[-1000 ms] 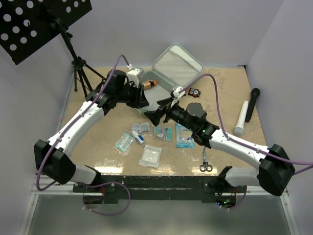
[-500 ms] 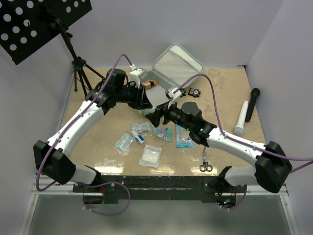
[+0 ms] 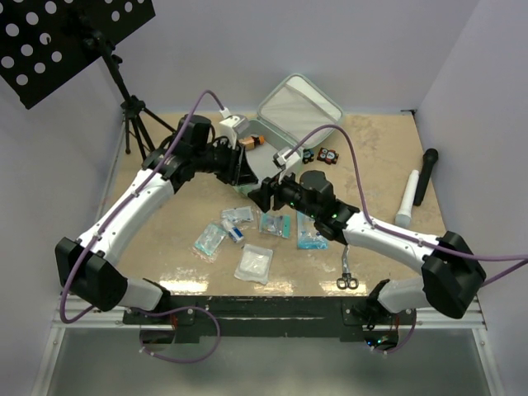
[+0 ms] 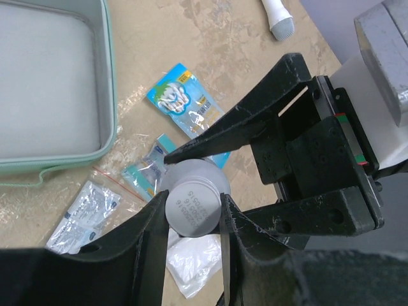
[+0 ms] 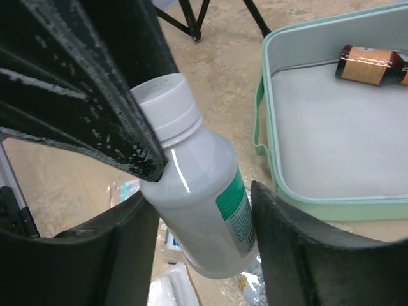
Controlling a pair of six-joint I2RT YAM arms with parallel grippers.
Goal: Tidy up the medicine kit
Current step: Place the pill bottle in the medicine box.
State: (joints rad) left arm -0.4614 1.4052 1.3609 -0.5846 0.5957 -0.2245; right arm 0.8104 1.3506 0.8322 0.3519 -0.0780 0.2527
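A white bottle (image 5: 204,204) with a green label hangs above the table between both grippers. My left gripper (image 4: 193,201) is shut on its white cap (image 4: 193,213), which bears printed digits. My right gripper (image 5: 204,197) has closed round the bottle's body, with a finger against each side. In the top view the left gripper (image 3: 245,171) and right gripper (image 3: 264,195) meet nose to nose and hide the bottle. The medicine kit (image 3: 297,107), a mint-green case, lies open behind them. A brown bottle (image 5: 373,64) lies inside the medicine kit (image 5: 331,204).
Several plastic packets (image 3: 253,264) lie in front of the grippers, one of them blue (image 3: 311,233). Scissors (image 3: 346,278) lie near the right arm. A white tube (image 3: 407,198) and a black stick (image 3: 426,175) rest at the right. A tripod (image 3: 132,115) stands at the back left.
My right gripper has moved down beside the left gripper, and its jaws have narrowed round the bottle. The left gripper has kept its grip, shifting only slightly.
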